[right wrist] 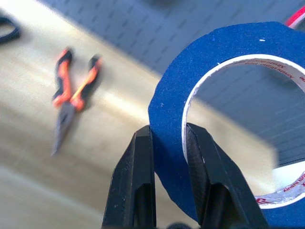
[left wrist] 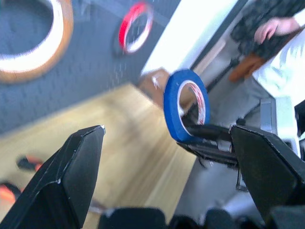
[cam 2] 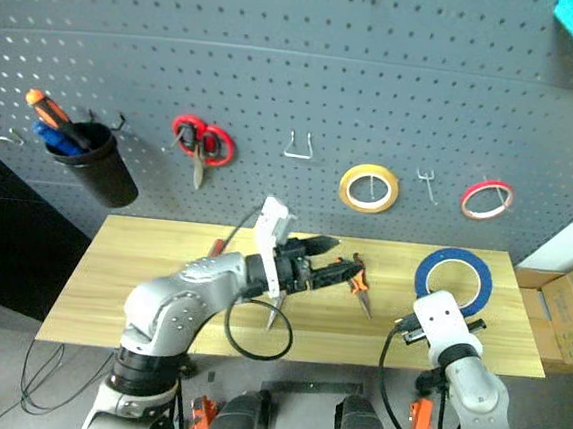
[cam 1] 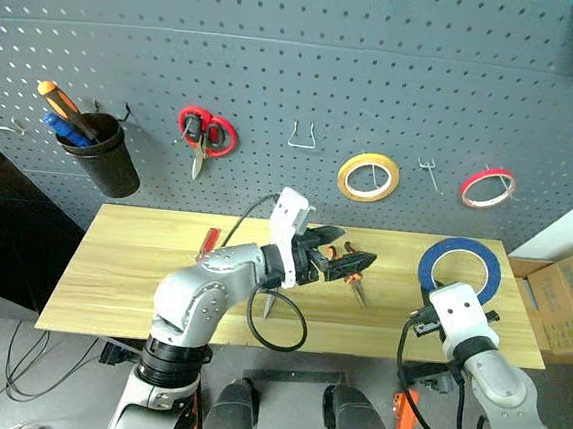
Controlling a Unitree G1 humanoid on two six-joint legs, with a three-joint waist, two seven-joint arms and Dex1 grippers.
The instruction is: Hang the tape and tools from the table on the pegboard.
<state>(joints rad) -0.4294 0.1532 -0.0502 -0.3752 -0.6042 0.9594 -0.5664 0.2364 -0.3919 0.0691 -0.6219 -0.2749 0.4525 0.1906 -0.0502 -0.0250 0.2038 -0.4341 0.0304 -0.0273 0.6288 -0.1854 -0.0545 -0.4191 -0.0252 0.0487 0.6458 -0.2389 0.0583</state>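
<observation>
Right wrist view is showing the right gripper (right wrist: 169, 143) pinching the blue tape (right wrist: 214, 71) upright above the counter (right wrist: 57, 181), pliers (right wrist: 71, 95) lying beyond. Left gripper (left wrist: 167, 162) is hovering wide open, empty.

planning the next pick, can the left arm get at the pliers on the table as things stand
Probably yes: the left tool is open and empty, hovering right beside the pliers, which lie in the open on the table.
</observation>
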